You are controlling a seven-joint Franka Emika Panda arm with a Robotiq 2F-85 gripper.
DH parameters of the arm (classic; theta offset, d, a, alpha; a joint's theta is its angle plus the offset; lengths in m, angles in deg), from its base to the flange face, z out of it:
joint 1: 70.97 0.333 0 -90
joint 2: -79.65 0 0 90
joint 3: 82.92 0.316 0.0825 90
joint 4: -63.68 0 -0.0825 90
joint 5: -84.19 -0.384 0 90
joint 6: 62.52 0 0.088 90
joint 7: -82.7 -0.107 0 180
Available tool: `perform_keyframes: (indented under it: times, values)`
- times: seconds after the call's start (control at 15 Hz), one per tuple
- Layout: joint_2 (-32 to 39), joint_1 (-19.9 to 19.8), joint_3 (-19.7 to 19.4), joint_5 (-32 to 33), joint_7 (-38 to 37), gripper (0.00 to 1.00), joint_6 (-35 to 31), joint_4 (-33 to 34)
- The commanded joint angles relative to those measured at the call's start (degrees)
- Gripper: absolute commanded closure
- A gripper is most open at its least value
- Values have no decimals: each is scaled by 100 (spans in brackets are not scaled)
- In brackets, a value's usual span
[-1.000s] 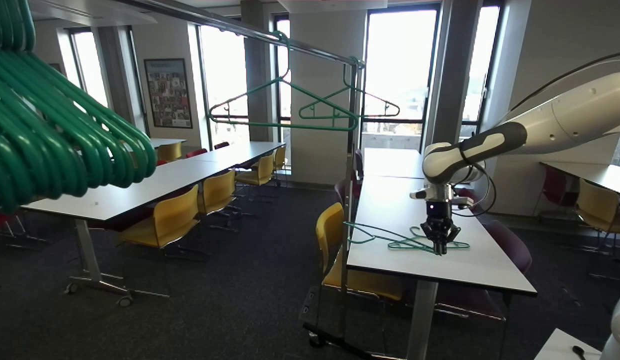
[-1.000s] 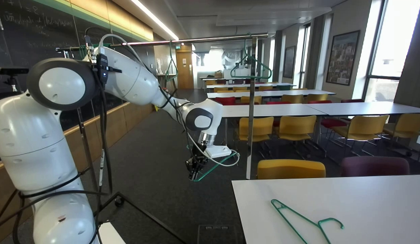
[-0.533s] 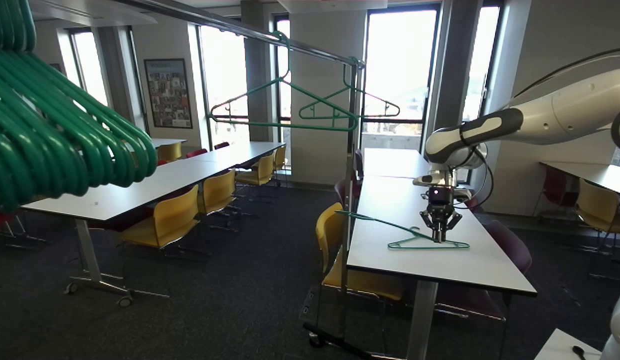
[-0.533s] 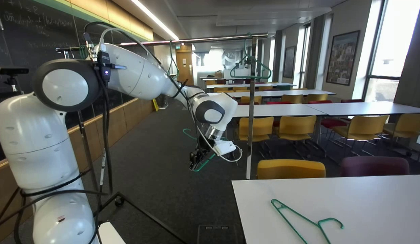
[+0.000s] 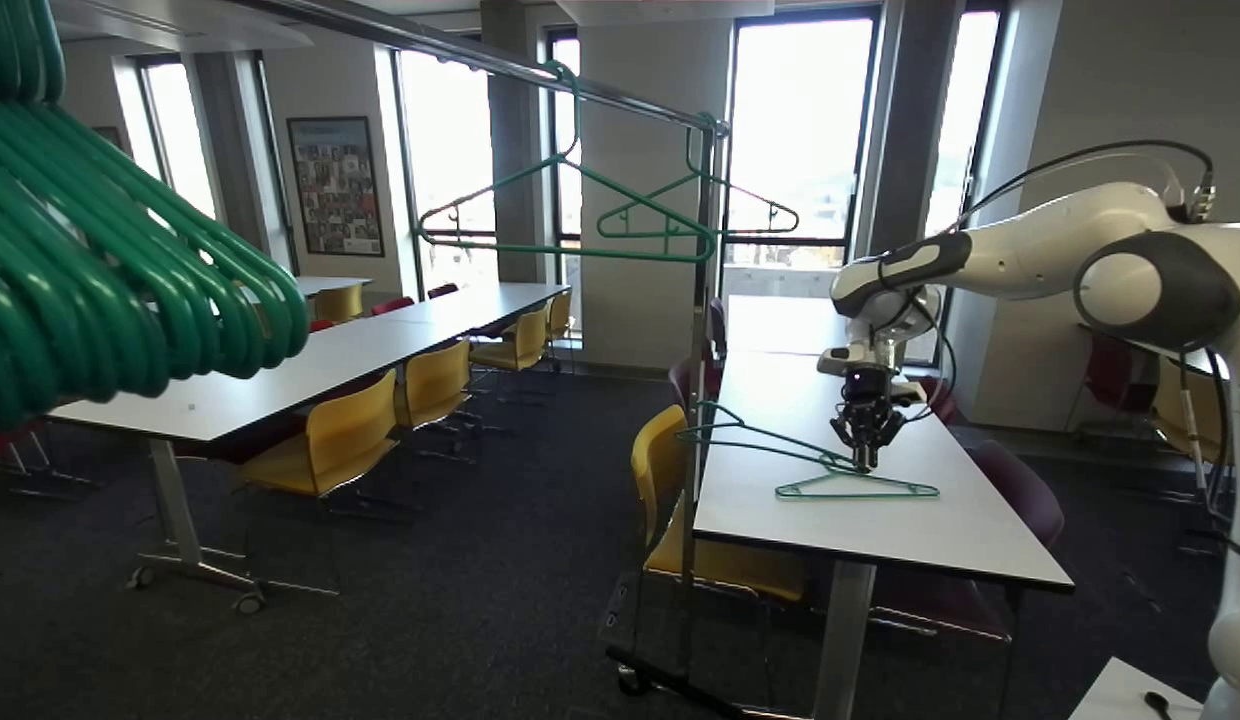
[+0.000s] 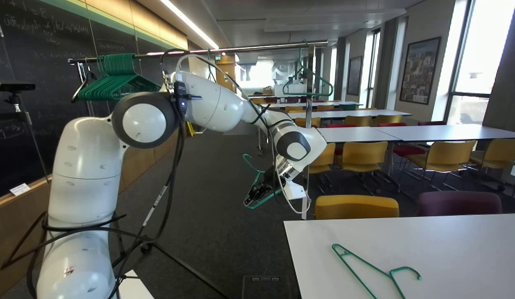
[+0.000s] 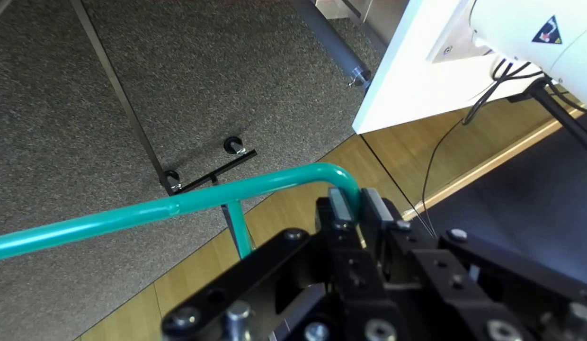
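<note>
In both exterior views, the white table (image 6: 461, 245) supports one green clothes hanger (image 6: 378, 269) lying flat, and the metal rail (image 5: 480, 57) carries a tight bank of green hangers (image 5: 130, 270) near one end and two spaced hangers (image 5: 565, 250) farther along.

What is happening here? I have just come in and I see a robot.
A white robot arm holds a green coat hanger in the air, its gripper shut on one bent corner. This hanger is not hooked on the clothes rail; it is held lower. On that rail, a row of green hangers is bunched toward one end, and two single hangers hang toward the other. A loose hanger lies flat on a white table.
</note>
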Motion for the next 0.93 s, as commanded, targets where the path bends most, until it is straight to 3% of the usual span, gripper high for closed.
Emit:
perform_keyframes:
  times: [0.0, 0.6, 0.87]
  values:
    - [607, -203, 244, -159, -134, 97, 612, 926]
    - [830, -273, 586, -436, -365, 97, 1279, 1867]
    - [929, -337, 618, -810, -743, 97, 1926, 2234]
